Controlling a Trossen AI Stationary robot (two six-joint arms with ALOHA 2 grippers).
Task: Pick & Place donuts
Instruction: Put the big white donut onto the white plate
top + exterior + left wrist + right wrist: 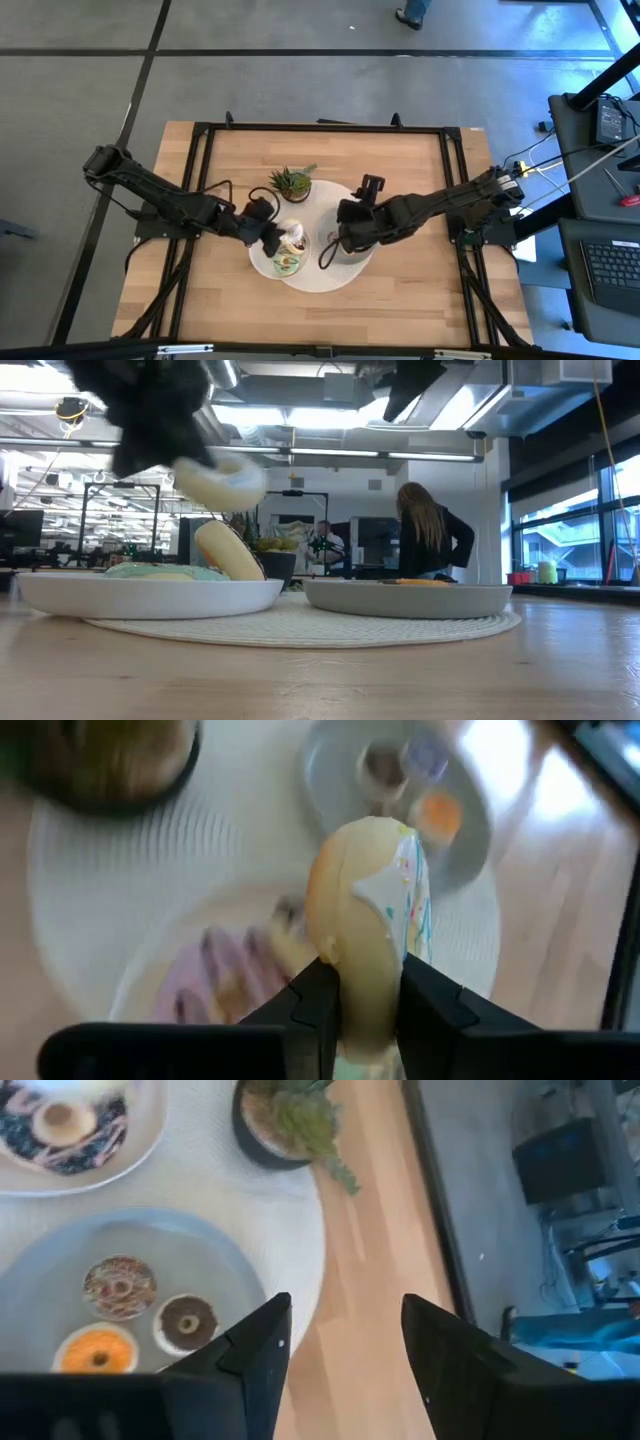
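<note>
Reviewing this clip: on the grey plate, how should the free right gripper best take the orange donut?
Probably from straight above: the orange donut lies flat on the grey plate, so put one finger in its hole and one outside, pinching the ring. Choose the side away from the brown donut. The right gripper is open.

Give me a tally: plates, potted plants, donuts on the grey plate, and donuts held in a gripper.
Plates: 2, white plate, grey plate
Potted plant: 1
Donuts on the grey plate: at least 4, orange donut, chocolate donut, sprinkled donut, purple-iced donut
White-iced donut in left gripper: 1
Total: at least 8
</note>
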